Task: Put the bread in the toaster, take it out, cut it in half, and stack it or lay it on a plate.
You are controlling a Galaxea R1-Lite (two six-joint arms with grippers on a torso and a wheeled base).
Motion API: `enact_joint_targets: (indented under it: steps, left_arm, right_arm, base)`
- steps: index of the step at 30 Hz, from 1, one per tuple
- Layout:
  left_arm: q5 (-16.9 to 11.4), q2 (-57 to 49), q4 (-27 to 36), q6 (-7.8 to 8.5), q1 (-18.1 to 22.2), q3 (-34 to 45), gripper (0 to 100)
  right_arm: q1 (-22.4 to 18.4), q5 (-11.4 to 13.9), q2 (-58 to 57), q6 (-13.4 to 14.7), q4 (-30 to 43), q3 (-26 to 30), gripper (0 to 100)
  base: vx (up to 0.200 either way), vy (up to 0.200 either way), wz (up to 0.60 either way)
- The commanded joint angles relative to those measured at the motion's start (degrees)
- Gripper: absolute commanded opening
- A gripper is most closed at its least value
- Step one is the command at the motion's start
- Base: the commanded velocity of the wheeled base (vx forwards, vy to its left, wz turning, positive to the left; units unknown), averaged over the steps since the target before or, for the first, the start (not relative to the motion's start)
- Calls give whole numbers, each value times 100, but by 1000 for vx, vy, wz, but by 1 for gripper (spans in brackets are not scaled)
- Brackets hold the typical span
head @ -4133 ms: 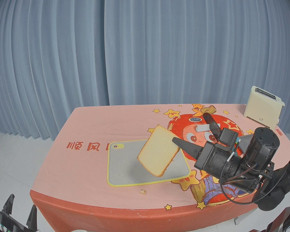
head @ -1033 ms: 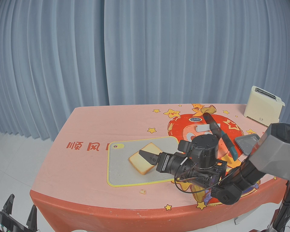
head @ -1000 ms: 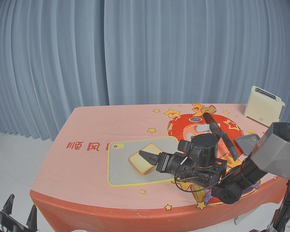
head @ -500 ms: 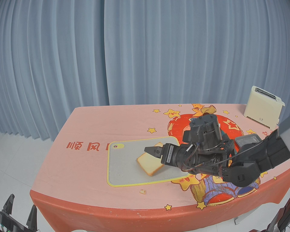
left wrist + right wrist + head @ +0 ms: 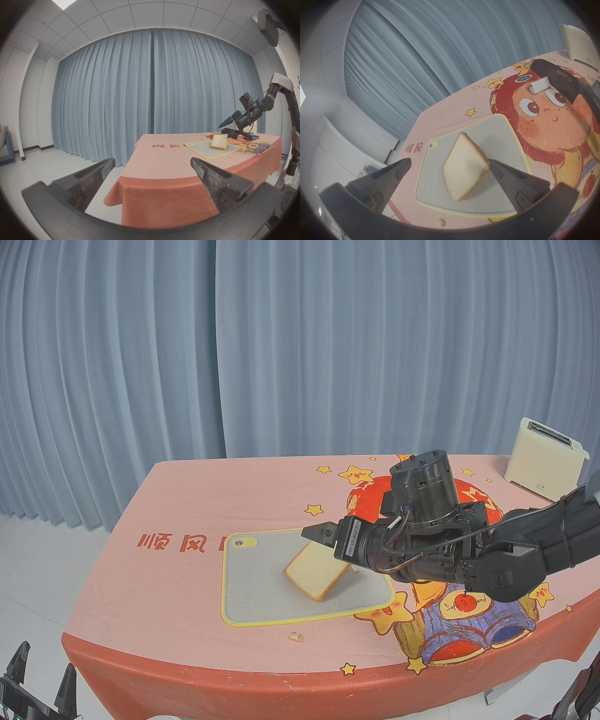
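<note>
the pale square slice of bread (image 5: pixel 315 571) leans tilted on the grey cutting board with a yellow rim (image 5: pixel 256 593), one edge up by the black right claw (image 5: pixel 450 162), whose fingers are apart.

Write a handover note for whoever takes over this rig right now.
Left gripper: open, empty, low off the table's side.
Right gripper: open, straddling the bread.
Bread: whole, tilted on the board, its raised edge against a right finger.
Toaster: far right corner.
Knife: on the table beyond the board.
Done: bread on board; toasted or not, cannot tell.
Left: lay flat, halve, plate up.
</note>
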Motion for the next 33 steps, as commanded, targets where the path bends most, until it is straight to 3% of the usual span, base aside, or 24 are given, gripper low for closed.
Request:
enact_joint_targets:
  steps: [1,5,22,33]
  left_arm:
    - [3,2,-6,-2,-4,101,100]
    - [3,2,-6,-2,-4,101,100]
    - [3,2,-6,-2,-4,101,100]
    - [3,2,2,-2,-4,101,100]
  right_arm:
    - [-28,8,29,1,21,28,100]
    - [-37,-1,12,-17,117,98,100]
    - [-11,60,-217,-25,2165,-711,100]
    - [24,-10,-410,-87,2279,-544,100]
  base:
    - [0,0,0]
    - [0,0,0]
    - [0,0,0]
    - [0,0,0]
